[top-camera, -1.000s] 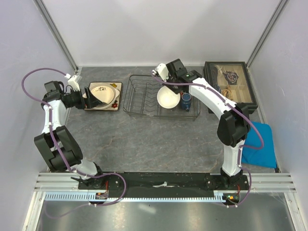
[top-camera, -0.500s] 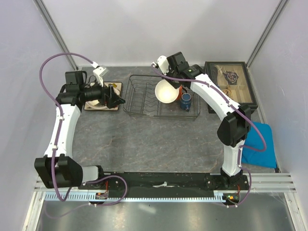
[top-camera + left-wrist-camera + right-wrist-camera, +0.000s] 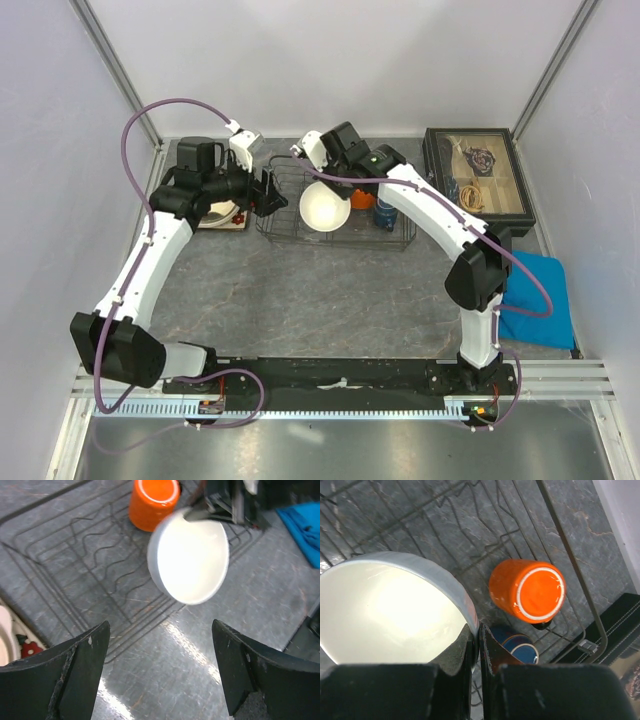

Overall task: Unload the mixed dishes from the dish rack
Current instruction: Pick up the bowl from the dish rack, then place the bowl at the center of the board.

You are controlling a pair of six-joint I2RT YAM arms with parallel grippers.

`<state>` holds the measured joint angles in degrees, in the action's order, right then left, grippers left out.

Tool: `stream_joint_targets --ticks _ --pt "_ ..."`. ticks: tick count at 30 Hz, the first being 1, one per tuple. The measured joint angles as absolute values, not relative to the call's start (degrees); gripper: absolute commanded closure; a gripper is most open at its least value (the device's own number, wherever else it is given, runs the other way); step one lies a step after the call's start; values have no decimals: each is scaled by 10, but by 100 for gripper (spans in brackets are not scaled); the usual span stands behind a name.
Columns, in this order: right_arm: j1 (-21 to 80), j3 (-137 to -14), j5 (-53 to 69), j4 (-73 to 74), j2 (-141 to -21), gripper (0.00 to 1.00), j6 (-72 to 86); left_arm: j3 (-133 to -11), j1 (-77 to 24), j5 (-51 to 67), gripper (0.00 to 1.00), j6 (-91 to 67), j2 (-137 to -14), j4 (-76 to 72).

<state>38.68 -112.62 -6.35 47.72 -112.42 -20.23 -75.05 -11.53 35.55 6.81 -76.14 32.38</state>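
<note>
The white bowl [image 3: 325, 207] is hanging tilted above the front rail of the dish rack [image 3: 280, 228], with the right gripper [image 3: 474, 632] clamping its rim. The orange cup [image 3: 527, 590], upside down, and the blue mug [image 3: 517, 647] are sitting at the rack's right end. The left gripper [image 3: 160, 635] is hovering over the rack's left end, fingers spread wide, holding nothing. A flowered plate [image 3: 228, 216] is lying near the far left corner of the table [image 3: 300, 300]. Judgement: unloading is roughly midway; bowl, cup and mug are awaiting placement.

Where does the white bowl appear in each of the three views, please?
Top external: white bowl upper centre, over the rack.
Left wrist: white bowl upper middle.
Right wrist: white bowl lower left, rim in the right gripper.
Shared landmark: orange cup.
</note>
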Motion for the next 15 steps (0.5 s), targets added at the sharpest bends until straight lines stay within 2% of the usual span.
stream_joint_targets --ticks 15 --pt "402 -1172 -65 477 -1124 100 -146 -750 -190 202 17 36 -797 282"
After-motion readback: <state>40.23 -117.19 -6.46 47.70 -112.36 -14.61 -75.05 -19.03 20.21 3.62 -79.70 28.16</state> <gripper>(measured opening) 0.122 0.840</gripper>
